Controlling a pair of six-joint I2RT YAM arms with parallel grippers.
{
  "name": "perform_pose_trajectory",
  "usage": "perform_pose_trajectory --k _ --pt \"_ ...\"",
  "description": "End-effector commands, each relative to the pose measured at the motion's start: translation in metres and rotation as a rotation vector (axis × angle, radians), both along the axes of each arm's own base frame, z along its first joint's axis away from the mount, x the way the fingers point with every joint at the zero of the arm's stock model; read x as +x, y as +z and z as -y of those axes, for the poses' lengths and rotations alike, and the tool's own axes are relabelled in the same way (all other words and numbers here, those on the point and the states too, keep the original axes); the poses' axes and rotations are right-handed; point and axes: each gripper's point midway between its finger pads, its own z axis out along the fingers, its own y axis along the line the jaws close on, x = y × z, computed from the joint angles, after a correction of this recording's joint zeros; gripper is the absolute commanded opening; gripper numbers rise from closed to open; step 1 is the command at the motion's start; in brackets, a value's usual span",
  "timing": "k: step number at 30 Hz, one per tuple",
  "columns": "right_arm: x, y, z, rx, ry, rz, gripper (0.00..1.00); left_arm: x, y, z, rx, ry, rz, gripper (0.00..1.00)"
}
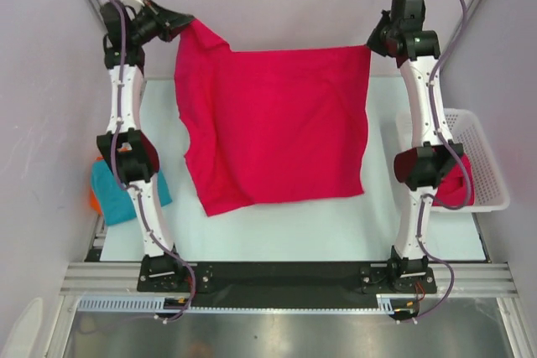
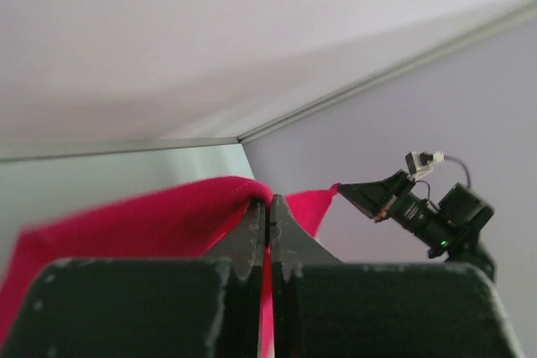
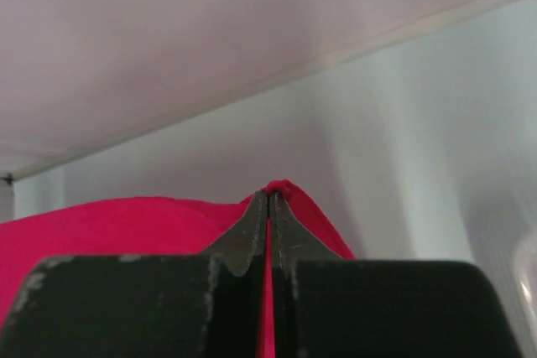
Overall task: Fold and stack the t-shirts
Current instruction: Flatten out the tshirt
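Observation:
A crimson t-shirt (image 1: 277, 127) hangs spread between my two grippers at the far side of the table, its lower part resting on the white surface. My left gripper (image 1: 186, 24) is shut on its far left corner; in the left wrist view the cloth (image 2: 151, 224) runs between the closed fingers (image 2: 252, 232). My right gripper (image 1: 372, 39) is shut on the far right corner; the cloth (image 3: 101, 224) shows in the right wrist view. A folded teal t-shirt (image 1: 126, 194) lies at the left edge. Another crimson t-shirt (image 1: 457, 182) lies in the basket, partly hidden by my right arm.
A white mesh basket (image 1: 487, 165) stands at the right edge of the table (image 1: 294, 232). Something orange (image 1: 95, 201) peeks out beside the teal shirt. Pale walls close the far side and both flanks.

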Motion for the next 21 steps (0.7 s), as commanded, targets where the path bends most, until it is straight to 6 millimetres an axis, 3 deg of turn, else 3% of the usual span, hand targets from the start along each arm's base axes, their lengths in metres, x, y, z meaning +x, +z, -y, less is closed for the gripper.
perform_pose_trajectory --k 1,4,6,7,9,10,12,13,14,15,16,18,19,21 --pt "0.027 0.064 -0.009 0.153 0.08 0.212 0.0 0.011 0.03 -0.022 -0.18 -0.032 0.072 0.0" --pt "0.033 0.075 0.007 0.182 0.074 0.271 0.0 0.008 0.035 -0.035 -0.153 -0.005 0.101 0.0" --pt "0.022 0.097 0.02 0.181 0.068 0.308 0.0 -0.006 0.058 -0.036 -0.107 0.005 0.171 0.0" --pt "0.01 0.117 0.021 0.171 0.076 0.345 0.0 -0.029 0.089 -0.034 -0.043 0.022 0.275 0.0" --pt "-0.01 0.151 0.021 0.153 0.087 0.424 0.0 -0.061 0.134 -0.03 0.012 0.061 0.404 0.0" --pt "-0.036 0.182 0.02 0.144 0.094 0.488 0.0 -0.098 0.173 -0.026 0.063 0.081 0.521 0.0" --pt "-0.06 0.215 0.025 0.098 0.078 0.583 0.0 -0.129 0.202 -0.021 0.109 0.106 0.61 0.0" --pt "-0.064 0.213 0.026 0.084 0.07 0.579 0.0 -0.139 0.206 -0.021 0.154 0.123 0.646 0.0" --pt "-0.077 0.221 0.03 0.069 0.062 0.594 0.0 -0.163 0.221 -0.015 0.18 0.131 0.689 0.0" --pt "-0.078 0.216 0.032 0.066 0.055 0.574 0.0 -0.166 0.218 -0.015 0.201 0.144 0.69 0.0" --pt "-0.075 0.206 0.034 0.061 0.053 0.543 0.0 -0.153 0.198 -0.02 0.195 0.146 0.628 0.0" --pt "-0.06 0.159 0.028 0.062 0.084 0.406 0.0 -0.139 0.173 -0.025 0.194 0.147 0.55 0.0" --pt "-0.054 0.137 0.024 0.059 0.097 0.348 0.0 -0.121 0.144 -0.03 0.179 0.141 0.468 0.0" --pt "-0.041 0.066 0.011 0.023 0.128 0.169 0.0 -0.095 0.098 -0.035 0.161 0.112 0.355 0.0"
